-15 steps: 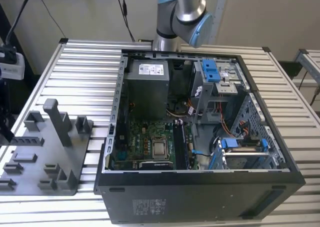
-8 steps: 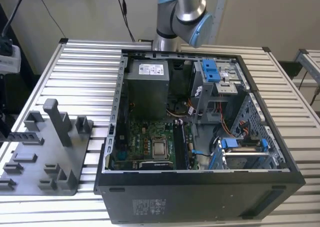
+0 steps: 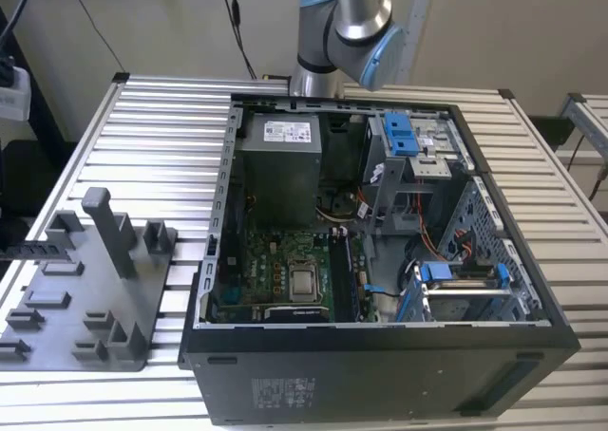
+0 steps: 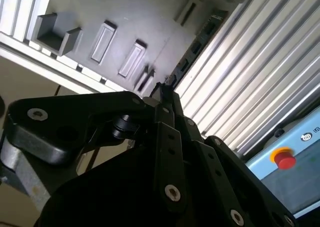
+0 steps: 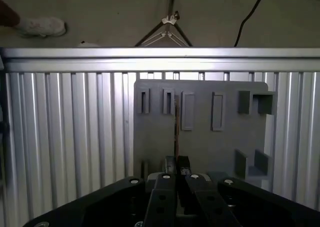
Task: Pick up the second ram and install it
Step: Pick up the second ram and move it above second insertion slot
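Observation:
The second ram [image 3: 38,251] hangs from my gripper over the grey fixture plate [image 3: 90,308], a thin dark stick with a row of chips. In the first wrist view the ram [image 5: 176,127] is a thin line running over the plate [image 5: 210,142] to my gripper [image 5: 176,168]. My gripper hangs well above the plate, shut on the ram. In the second wrist view the gripper [image 4: 167,93] holds the near end of the ram [image 4: 197,44].
The open computer case [image 3: 218,260] lies at the exterior view's right of the fixture, with motherboard [image 3: 285,270] and grey power-supply box [image 3: 280,165] inside. A tall grey post [image 3: 106,227] rises from the fixture. A red stop button [image 4: 285,159] sits beyond the slatted table [image 3: 152,137]. A person's shoe [image 5: 42,26] rests on the floor.

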Motion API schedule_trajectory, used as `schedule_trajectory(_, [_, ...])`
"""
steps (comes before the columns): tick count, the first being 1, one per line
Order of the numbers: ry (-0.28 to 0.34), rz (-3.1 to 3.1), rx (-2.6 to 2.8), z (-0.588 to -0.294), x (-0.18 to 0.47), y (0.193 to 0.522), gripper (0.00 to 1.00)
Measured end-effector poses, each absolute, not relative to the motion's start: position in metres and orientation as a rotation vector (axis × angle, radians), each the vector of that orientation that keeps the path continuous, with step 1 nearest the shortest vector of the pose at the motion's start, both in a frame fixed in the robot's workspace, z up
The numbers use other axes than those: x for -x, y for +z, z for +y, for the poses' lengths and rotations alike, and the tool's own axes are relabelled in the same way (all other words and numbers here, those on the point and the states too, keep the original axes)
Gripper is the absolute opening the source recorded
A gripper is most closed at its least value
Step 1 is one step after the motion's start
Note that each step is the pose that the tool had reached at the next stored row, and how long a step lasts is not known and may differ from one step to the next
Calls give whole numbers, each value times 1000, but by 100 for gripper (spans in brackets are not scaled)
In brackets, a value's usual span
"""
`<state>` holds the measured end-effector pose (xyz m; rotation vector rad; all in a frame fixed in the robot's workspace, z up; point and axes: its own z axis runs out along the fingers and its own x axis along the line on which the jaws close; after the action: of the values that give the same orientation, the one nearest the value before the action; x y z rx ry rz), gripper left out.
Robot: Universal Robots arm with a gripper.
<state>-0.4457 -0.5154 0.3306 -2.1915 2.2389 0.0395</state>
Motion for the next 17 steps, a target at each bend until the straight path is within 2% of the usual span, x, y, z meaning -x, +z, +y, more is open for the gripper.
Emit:
schedule_trajectory(7, [40,2239,2191,-515,446,339,13])
schedule_trajectory(17, [40,2239,2191,-515,446,372,13])
